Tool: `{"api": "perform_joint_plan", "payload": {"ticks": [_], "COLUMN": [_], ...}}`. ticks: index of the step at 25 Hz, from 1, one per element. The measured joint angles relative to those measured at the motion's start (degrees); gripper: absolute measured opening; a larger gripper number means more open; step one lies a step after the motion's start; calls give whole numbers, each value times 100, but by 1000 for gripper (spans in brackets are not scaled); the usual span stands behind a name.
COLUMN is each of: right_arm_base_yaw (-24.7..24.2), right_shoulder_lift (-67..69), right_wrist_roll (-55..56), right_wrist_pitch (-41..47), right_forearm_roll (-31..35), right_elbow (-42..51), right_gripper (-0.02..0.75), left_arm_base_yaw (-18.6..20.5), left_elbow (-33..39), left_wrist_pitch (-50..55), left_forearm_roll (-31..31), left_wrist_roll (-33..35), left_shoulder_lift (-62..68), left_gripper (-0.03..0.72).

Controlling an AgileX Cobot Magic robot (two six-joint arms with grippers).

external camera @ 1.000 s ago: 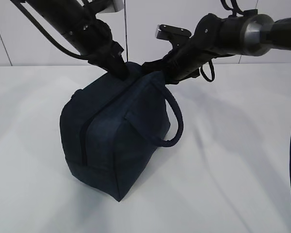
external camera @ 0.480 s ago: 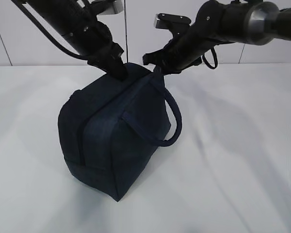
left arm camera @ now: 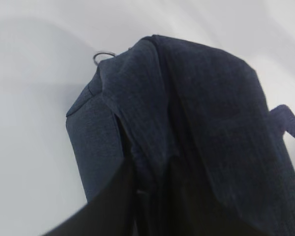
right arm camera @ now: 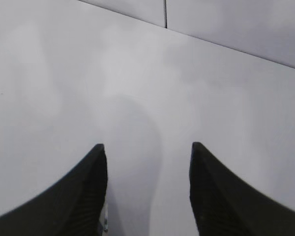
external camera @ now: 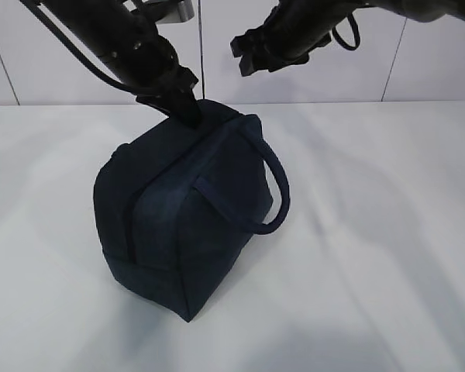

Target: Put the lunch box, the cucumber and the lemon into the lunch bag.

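The dark navy lunch bag (external camera: 178, 209) stands on the white table with its zipper shut. One looped handle (external camera: 277, 186) hangs down its right side. My left gripper (external camera: 187, 112) is shut on the fabric at the bag's far top end; in the left wrist view (left arm camera: 150, 196) cloth is pinched between the dark fingers. The metal ring pull (left arm camera: 104, 55) lies at the bag's other end. My right gripper (external camera: 244, 53) is open and empty, raised above the bag; its wrist view (right arm camera: 146, 147) shows only bare table and the wall behind it. The lunch box, cucumber and lemon are out of view.
The white table (external camera: 372, 232) spreads around the bag. A pale panelled wall (external camera: 217, 54) stands behind it. The right arm's cable (external camera: 347, 35) loops near the top edge.
My right gripper has risen from the bag's top and handle to well above it. The handle has sagged slightly. My left gripper keeps its hold.
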Motion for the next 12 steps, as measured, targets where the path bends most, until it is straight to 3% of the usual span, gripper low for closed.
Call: {"api": "perform_joint_plan", "payload": {"ticks": [5,8,12], "right_arm_base_yaw": [0,0,0], "right_shoulder_lift": [0,0,0], "right_wrist_roll": [-9,-9,30], "right_wrist_pitch": [1328,2162,2455], "right_forearm_roll": [-221,-296,-466], "right_elbow": [-661,-946,-1223], "right_gripper": [412,412,412], "left_arm_base_yaw": [0,0,0], "left_elbow": [-3,-3,-3], "left_wrist_pitch": [120,257,365], "left_forearm_roll": [65,196,613], "left_wrist_roll": [-122,-277,-613], "left_shoulder_lift": [0,-39,-212], "left_gripper": [279,305,344]}}
